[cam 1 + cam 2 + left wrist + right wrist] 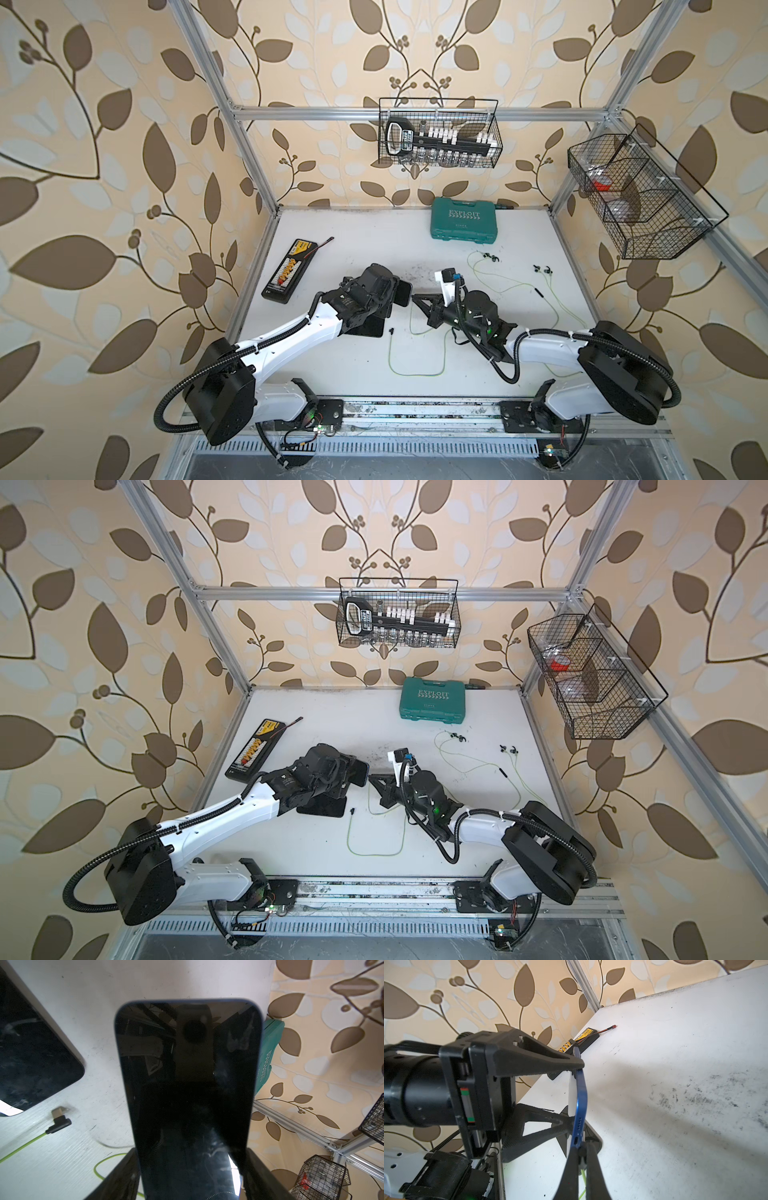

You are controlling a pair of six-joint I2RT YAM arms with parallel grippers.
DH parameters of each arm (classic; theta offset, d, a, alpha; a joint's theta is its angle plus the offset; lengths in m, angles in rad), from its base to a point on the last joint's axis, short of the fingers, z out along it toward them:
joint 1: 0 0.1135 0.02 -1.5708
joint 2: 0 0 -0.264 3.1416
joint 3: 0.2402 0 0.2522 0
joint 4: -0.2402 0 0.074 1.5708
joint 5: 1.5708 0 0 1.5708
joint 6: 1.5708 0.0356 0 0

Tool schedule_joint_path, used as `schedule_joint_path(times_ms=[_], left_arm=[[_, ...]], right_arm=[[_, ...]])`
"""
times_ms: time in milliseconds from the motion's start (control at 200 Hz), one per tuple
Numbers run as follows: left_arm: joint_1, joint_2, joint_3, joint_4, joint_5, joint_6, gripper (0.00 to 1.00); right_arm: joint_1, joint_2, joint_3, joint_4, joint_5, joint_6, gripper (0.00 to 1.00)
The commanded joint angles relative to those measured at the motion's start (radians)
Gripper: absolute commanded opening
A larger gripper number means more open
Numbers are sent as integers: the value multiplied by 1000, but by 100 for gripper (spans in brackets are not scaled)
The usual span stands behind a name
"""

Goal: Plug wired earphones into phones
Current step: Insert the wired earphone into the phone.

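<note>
My left gripper point(191, 1169) is shut across a glossy black, blue-edged phone point(187, 1084) and holds it off the table, seen in both top views point(404, 293). My right gripper point(583, 1150) is shut on a small black earphone plug with its yellow-green cable point(583, 1176) trailing behind; its tips sit against the phone's blue end edge point(579, 1105), beside the port. A second phone point(31, 1053) lies flat under the left arm point(322, 806). A loose angled plug point(59, 1121) lies beside it. Earbuds point(490, 258) point(542, 269) rest at the back right.
A teal tool case point(463, 222) stands at the table's back. A long black case with orange bits point(286, 270) lies at the left edge. Wire baskets hang on the back wall point(438, 133) and the right frame point(640, 195). Cable loops point(415, 374) lie near the front.
</note>
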Motion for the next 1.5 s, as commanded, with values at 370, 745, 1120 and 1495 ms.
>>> schedule_joint_path(times_ms=[370,745,1120,1495], left_arm=[[-9,-16,4,44,-38,-10,61],[-9,-25,-1,49,-38,-15,61],[-9,-26,-13,99,-13,-12,61],[-9,-26,-17,147,0,15,60]], right_arm=[[6,1,11,25,-19,-15,0],[6,42,34,13,-40,-13,0],[0,68,45,30,-90,31,0],[-72,97,12,139,-190,143,0]])
